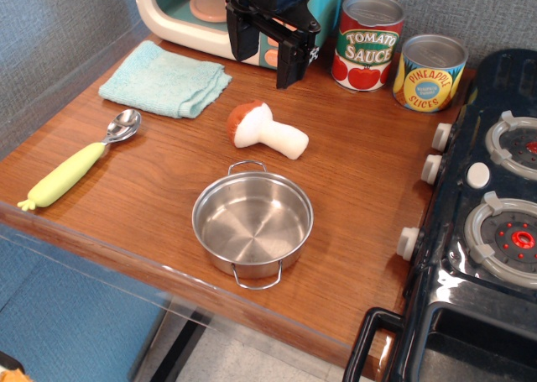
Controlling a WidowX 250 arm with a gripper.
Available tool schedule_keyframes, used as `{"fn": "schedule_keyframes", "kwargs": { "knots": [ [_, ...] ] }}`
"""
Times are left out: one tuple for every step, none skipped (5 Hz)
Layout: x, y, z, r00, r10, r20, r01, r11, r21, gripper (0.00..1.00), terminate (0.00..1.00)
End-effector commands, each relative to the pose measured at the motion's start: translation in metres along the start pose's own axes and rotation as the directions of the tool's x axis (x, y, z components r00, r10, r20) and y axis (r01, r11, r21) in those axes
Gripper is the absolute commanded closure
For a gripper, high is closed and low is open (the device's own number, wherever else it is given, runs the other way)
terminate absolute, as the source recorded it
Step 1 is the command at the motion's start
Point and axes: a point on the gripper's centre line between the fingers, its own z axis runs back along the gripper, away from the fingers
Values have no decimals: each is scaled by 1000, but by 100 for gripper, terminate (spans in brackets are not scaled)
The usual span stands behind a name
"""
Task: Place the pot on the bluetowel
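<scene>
The shiny steel pot (252, 225) stands upright and empty near the front edge of the wooden counter (151, 206), its two wire loop handles at front and back. The light aqua-blue towel (164, 80) lies folded at the back left. My black gripper (268, 60) hangs above the back of the counter, right of the towel and well behind the pot. Its two fingers are spread apart and hold nothing.
A toy mushroom (265, 128) lies between gripper and pot. A spoon with a yellow-green handle (80, 159) lies at the left. Tomato sauce (367, 43) and pineapple (429, 73) cans stand at the back right. A toy stove (487, 222) is at the right, a toy microwave (180, 11) behind.
</scene>
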Motion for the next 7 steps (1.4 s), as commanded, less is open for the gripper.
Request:
{"fn": "schedule_keyframes", "kwargs": {
  "knots": [
    [0,0,0,1000,0,0,0,1000,0,0,0],
    [-5,-23,9,1000,11,20,-12,999,37,0,0],
    [-9,-50,24,998,39,44,-40,999,16,0,0],
    [-21,-76,28,993,115,37,-115,993,-4,0,0],
    [-40,-96,12,983,180,-36,-181,983,-27,0,0],
    [-64,-113,-10,973,206,-102,-210,977,-29,0,0],
    [-78,-126,-32,975,188,-117,-188,982,4,0,0]
  ]
}}
